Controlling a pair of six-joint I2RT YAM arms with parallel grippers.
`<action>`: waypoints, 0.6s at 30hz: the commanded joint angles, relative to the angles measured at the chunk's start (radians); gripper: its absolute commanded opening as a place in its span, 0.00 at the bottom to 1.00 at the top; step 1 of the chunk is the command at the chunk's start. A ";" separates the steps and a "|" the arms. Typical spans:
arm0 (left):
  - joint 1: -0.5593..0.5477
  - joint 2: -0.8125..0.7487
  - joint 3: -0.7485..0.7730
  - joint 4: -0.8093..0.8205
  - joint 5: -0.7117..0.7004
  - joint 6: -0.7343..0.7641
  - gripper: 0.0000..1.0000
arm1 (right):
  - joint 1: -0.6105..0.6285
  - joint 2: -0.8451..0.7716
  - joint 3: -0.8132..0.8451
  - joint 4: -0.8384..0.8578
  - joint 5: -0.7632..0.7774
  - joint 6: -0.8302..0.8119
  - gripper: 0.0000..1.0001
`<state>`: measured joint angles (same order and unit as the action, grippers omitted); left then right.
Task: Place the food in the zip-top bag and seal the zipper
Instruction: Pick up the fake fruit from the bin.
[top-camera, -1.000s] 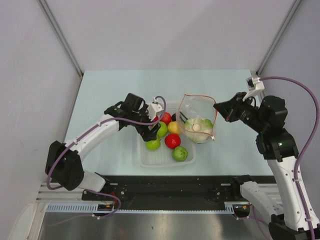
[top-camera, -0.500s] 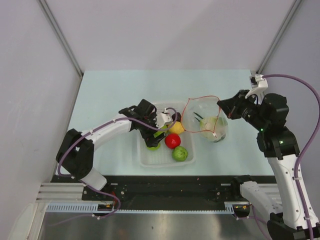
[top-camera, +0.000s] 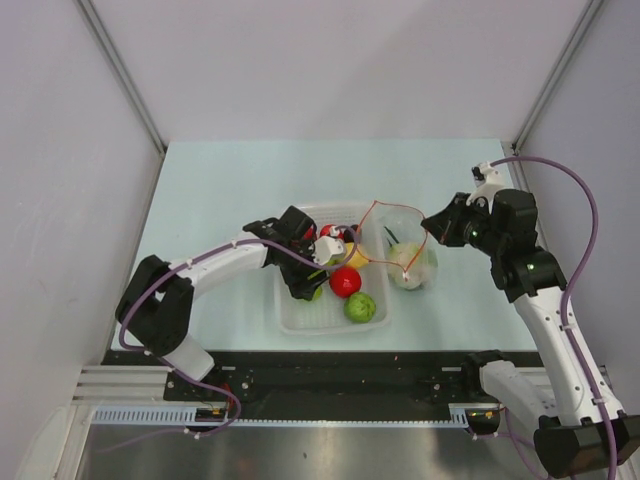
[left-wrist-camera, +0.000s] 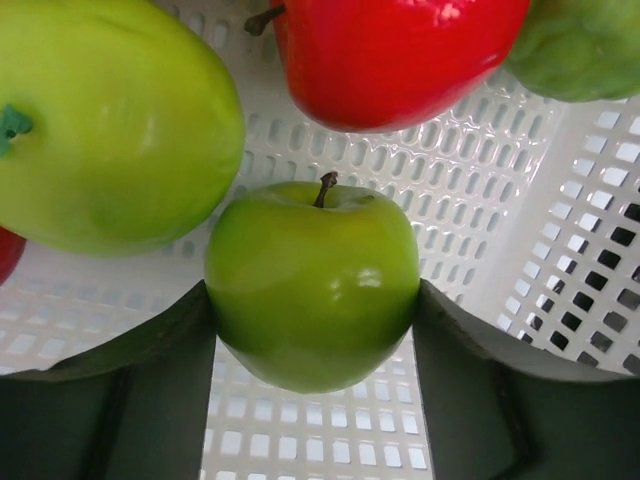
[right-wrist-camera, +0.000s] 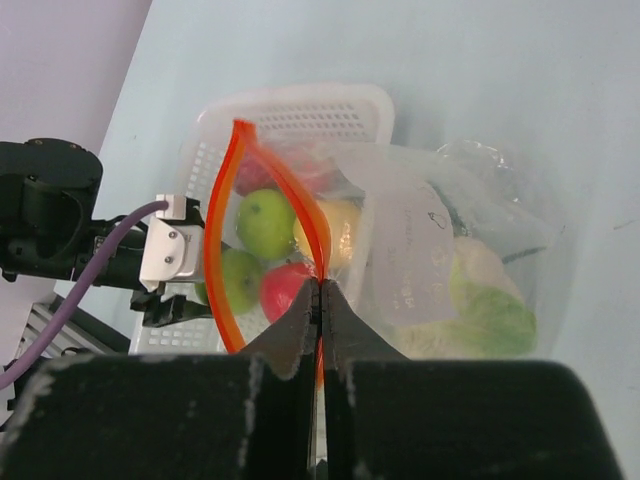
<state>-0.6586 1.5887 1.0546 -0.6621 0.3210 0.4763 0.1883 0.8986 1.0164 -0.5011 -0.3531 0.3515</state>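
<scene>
My left gripper (top-camera: 312, 285) is down in the white basket (top-camera: 330, 325), and its two fingers press both sides of a small green apple (left-wrist-camera: 312, 280). A bigger green fruit (left-wrist-camera: 110, 120) and a red fruit (left-wrist-camera: 400, 50) lie just beyond it. My right gripper (right-wrist-camera: 320, 285) is shut on the red zipper strip (right-wrist-camera: 225, 250) of the clear bag (top-camera: 405, 240) and holds the mouth open in a loop next to the basket. The pale green cabbage (top-camera: 412, 265) and green onions lie inside the bag. A red fruit (top-camera: 346, 281), a green fruit (top-camera: 360, 307) and a lemon (top-camera: 355, 255) sit in the basket.
The basket stands at the table's middle front, with the bag against its right side. The side walls rise at left and right. The black rail with the arm bases (top-camera: 330, 385) runs along the near edge.
My left gripper has moved toward the front of the basket and now grips the small green apple. My right gripper has shifted the bag slightly left, its mouth still held open.
</scene>
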 joint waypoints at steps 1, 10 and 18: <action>-0.004 -0.041 0.041 -0.027 0.062 0.015 0.54 | 0.003 -0.006 -0.016 0.084 -0.011 0.003 0.00; -0.006 -0.170 0.361 -0.036 0.263 -0.165 0.34 | -0.004 0.000 -0.055 0.073 -0.012 -0.040 0.00; -0.096 -0.035 0.610 0.196 0.253 -0.412 0.37 | -0.006 -0.012 -0.056 0.078 -0.023 -0.042 0.00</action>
<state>-0.6907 1.4788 1.6028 -0.5789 0.5533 0.2100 0.1875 0.9031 0.9585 -0.4706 -0.3649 0.3275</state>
